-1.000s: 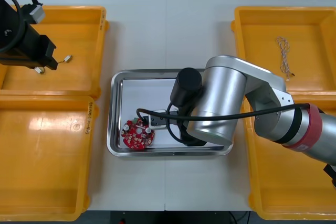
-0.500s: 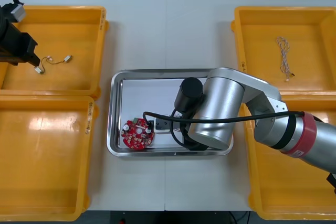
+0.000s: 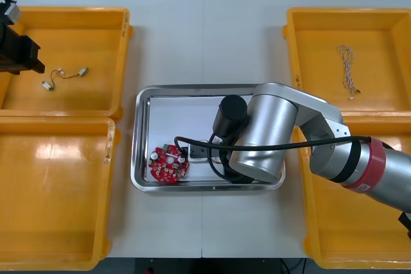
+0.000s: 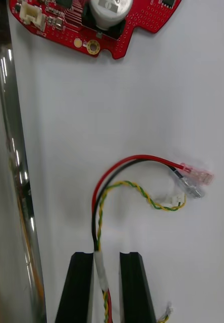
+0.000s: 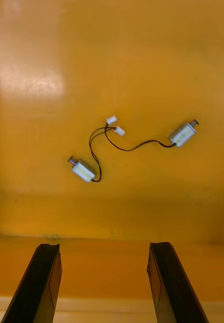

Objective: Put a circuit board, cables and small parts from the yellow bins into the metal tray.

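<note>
One circuit board (image 3: 169, 163) is already laid in the metal tray (image 3: 176, 117), where a red and yellow cable (image 4: 123, 164) is being let go by the right claw (image 4: 106, 258). Small metal parts (image 5: 181, 133) are left binned beneath the spread left claw (image 5: 103, 246).

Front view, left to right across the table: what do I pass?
left gripper, small metal parts, metal tray rim, circuit board, right gripper opening around red and yellow cable, blue and white cable.
</note>
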